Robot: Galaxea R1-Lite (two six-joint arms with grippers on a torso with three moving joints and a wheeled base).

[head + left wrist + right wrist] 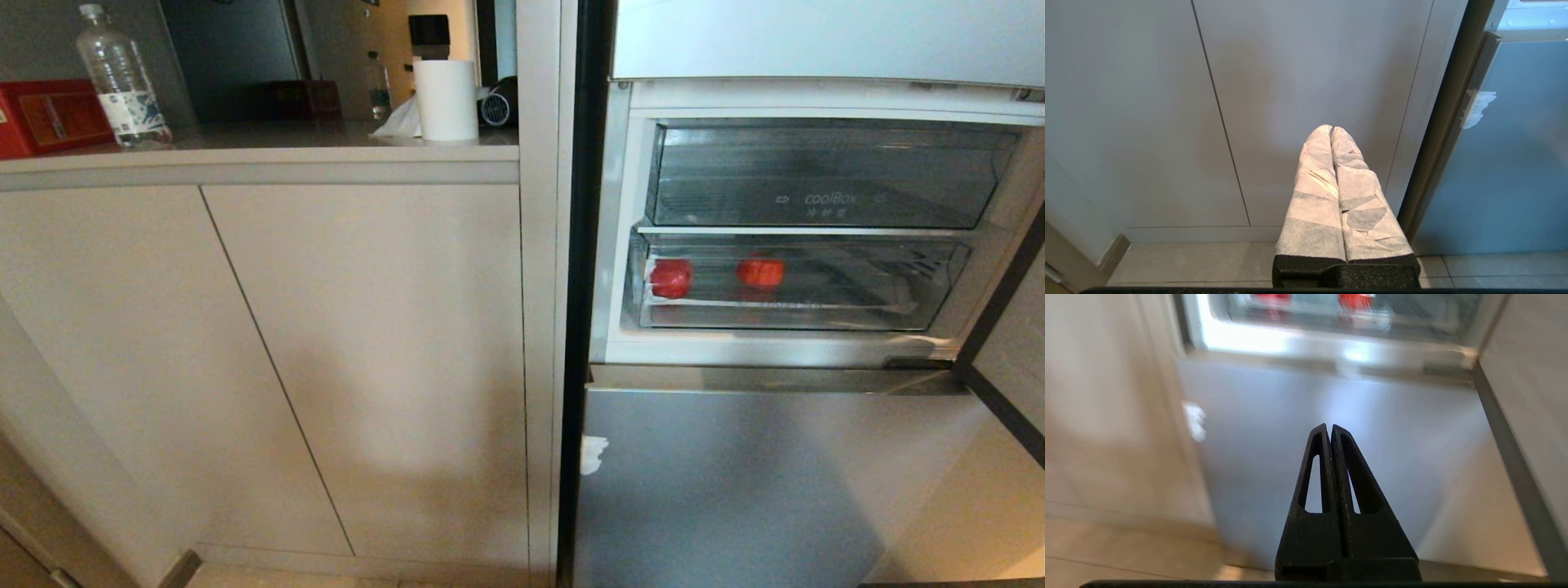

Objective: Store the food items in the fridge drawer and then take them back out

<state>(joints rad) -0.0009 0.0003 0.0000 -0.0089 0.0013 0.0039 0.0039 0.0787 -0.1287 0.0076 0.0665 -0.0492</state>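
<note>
- Cupboard doors filled the near left of the head view, with the freezer front low on the right; neither arm showed there.
- At about 1 o'clock in that view the fridge stood open, and the lower clear drawer sat pushed in under the "coolBox" drawer.
- Both food items lay inside the lower drawer, toward its left end: a crinkly packet at the far left and a rounder red ball just right of it, near each other but apart.
- Right hand was closed, fingers pressed together and empty, pointing at the freezer front. In its wrist view the drawer with the two red items lay up at 12 o'clock, well above and beyond the fingertips.
- Left hand, its fingers wrapped in white padding, was also closed and empty. It faced the cupboard doors, with the fridge edge off at 3 o'clock.
- By my reading the right hand was the nearer one to the drawer, which runs wide from left to right, so the coming move would be a lift up and forward to its front lip, opening the fingers first.
- Storing looked done; taking the items back out had not begun.
</note>
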